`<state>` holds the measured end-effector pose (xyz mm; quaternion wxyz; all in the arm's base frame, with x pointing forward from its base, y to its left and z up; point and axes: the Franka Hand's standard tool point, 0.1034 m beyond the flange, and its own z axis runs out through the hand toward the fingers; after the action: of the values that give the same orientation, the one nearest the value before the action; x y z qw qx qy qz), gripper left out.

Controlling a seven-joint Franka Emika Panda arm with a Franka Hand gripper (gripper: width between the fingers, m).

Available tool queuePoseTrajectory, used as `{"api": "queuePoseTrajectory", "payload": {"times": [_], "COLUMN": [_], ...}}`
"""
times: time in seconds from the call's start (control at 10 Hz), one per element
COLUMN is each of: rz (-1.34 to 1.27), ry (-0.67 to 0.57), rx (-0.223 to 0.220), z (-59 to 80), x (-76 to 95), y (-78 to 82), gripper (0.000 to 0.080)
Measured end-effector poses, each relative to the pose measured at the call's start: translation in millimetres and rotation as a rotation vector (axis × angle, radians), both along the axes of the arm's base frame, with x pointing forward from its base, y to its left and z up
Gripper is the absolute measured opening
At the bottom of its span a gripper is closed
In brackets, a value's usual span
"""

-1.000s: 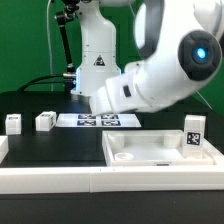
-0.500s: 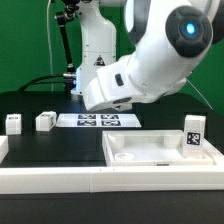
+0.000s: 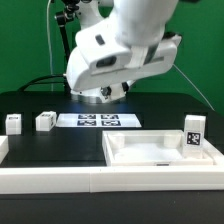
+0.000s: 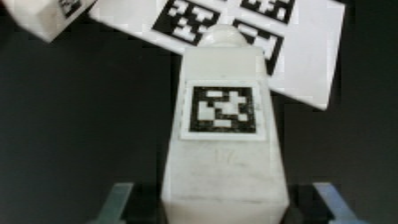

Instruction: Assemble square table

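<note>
End effector [image 4: 219, 203], pointing down (arm high), clasps leg [image 4: 222, 120] above marker board [image 4: 295, 62].

The marker board [image 3: 100, 121] is lying mid-table. The nearest leg [image 3: 45, 121] is lying just beside it on the exterior view's left, and the outer leg [image 3: 14, 123] is lying farther that way. The table top [image 3: 160, 160] is lying in front of the board, toward the exterior view's right, with the upright leg [image 3: 193, 132] standing at its right end. The held leg [image 4: 222, 110] is hanging over the board between the fingers of the gripper [image 4: 221, 205].
</note>
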<state>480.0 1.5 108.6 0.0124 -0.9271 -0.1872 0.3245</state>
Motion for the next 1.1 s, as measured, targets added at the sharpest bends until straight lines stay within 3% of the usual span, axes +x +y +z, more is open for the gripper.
{"api": "queuePoseTrajectory", "payload": {"times": [0.5,0.7,1.1], "rz": [-0.026,-0.055,-0.067], "ry": [-0.307,-0.409,-0.662], "rx": [0.056,0.088,0.128], "z": [-3.4,16.5,13.4], "x": [11.1,31.9,42.2], "y": [-7.7,-14.6,-23.9], "gripper": [0.029,0.029,0.029]}}
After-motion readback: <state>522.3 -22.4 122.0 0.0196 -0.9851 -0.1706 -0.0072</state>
